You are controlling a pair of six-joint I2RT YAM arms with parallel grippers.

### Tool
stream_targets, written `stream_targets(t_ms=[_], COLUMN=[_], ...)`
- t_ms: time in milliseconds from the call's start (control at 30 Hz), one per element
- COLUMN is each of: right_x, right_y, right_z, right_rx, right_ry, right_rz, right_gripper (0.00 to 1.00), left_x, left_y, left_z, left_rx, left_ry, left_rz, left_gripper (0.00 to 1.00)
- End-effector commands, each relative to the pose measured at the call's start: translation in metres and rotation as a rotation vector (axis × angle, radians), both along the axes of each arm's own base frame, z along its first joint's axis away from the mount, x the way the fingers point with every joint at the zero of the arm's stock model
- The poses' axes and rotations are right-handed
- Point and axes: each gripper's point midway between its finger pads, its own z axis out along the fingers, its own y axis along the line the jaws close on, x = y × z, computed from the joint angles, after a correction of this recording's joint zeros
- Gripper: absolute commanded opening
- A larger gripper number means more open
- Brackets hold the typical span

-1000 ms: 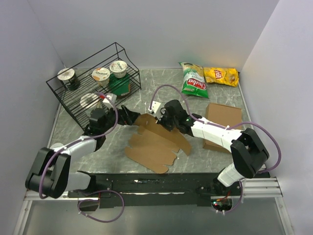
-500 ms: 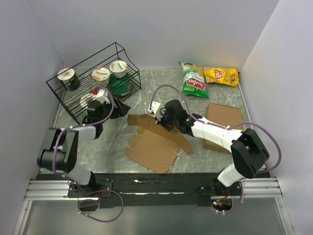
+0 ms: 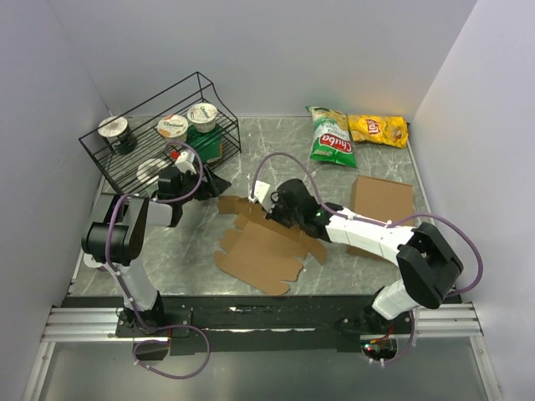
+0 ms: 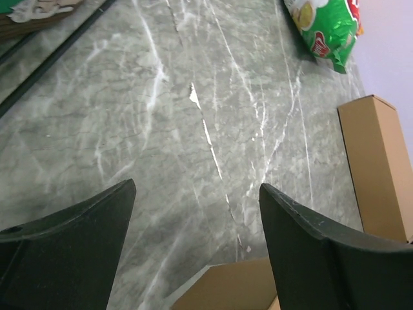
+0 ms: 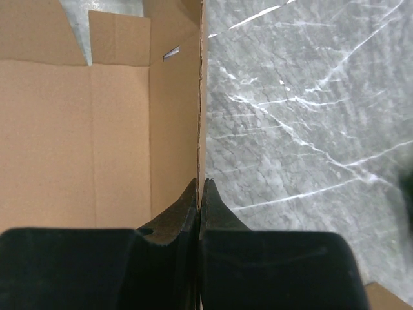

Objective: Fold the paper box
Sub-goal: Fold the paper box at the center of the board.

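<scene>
Right pincer (image 5: pixel 201 188) clamped shut on box (image 3: pixel 261 249) flap edge, box lying mid bench (image 3: pixel 276 142); left pincer (image 4: pixel 197 188) wide open, empty (by rack (image 3: pixel 113 171)). Should pivot flap along crease, firm grip, 1 panel only.

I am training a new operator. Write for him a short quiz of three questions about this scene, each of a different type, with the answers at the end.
1. True or false: the left tool grips the paper box.
2. Which thing lies closest to the yellow chip bag? A. the green chip bag B. the paper box C. the left tool
3. Fill in: the right tool is shut on an edge of the ____.
Key: 1. False; the left tool is open and holds nothing. 2. A. 3. paper box.
</scene>
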Motion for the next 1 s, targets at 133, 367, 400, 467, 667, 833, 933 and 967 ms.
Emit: stream_targets(t_ms=[133,367,400,467,667,833,933,967], right_x=[0.001,-0.003,-0.006,-0.006,-0.006,-0.008,-0.008,-0.009], right_y=[-0.004,0.001,0.003,0.005,0.006,0.005,0.004,0.004], right_z=[0.019,0.014,0.011,0.011,0.007,0.004,0.003,0.003], right_rx=[-0.07,-0.059,-0.06,-0.045,-0.032,-0.029,-0.026,-0.024], right_ry=[-0.197,-0.147,-0.125,-0.101,-0.05,-0.023,-0.011,-0.007], right_rz=[-0.029,-0.03,-0.019,-0.023,-0.018,-0.007,-0.01,-0.007], right_gripper=[0.0,0.01,0.02,0.03,0.05,0.06,0.06,0.06], left_x=[-0.023,-0.053,-0.057,-0.067,-0.088,-0.094,-0.096,-0.097], left_y=[-0.015,-0.022,-0.022,-0.023,-0.026,-0.028,-0.028,-0.027], left_z=[-0.023,0.003,0.007,0.012,0.024,0.047,0.06,0.063], left_rx=[-0.056,-0.097,-0.097,-0.103,-0.155,-0.225,-0.25,-0.249], left_ry=[0.12,0.0,-0.02,-0.051,-0.13,-0.213,-0.254,-0.262], left_rz=[-0.082,-0.163,-0.174,-0.193,-0.242,-0.246,-0.244,-0.243], left_gripper=[0.76,0.87,0.89,0.92,0.98,0.99,0.99,0.99])
